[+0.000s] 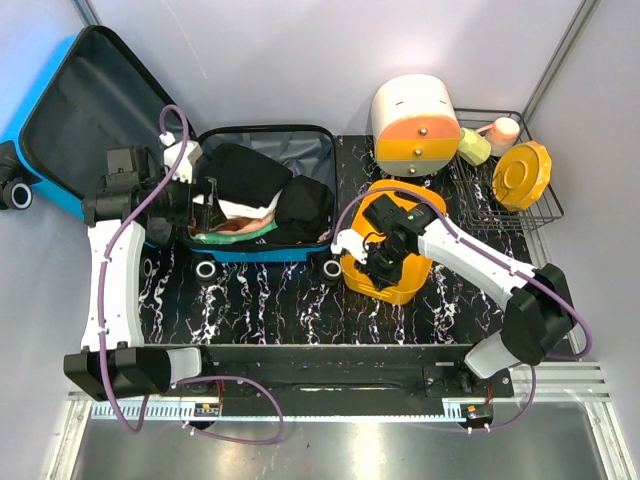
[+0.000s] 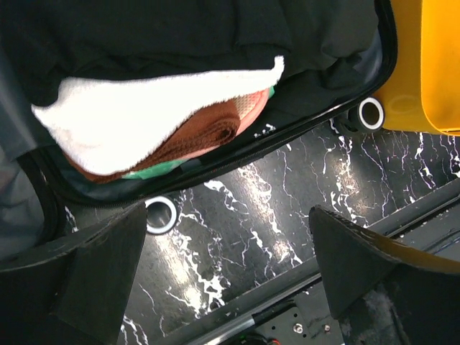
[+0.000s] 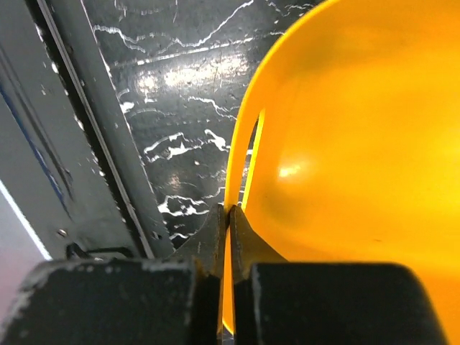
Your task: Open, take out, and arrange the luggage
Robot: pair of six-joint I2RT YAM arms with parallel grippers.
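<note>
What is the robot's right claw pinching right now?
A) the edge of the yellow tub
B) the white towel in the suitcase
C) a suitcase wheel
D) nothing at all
A: in the right wrist view, the right gripper has its two fingers closed together on the thin rim of the yellow basin.

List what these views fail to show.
Top external: black clothes cover whatever lies deeper in the luggage.
Top external: the right arm hides the inside of the yellow basin; the right wrist view crops it.
Left wrist: the frame's bottom edge cuts off the fingers of the left gripper.
</note>
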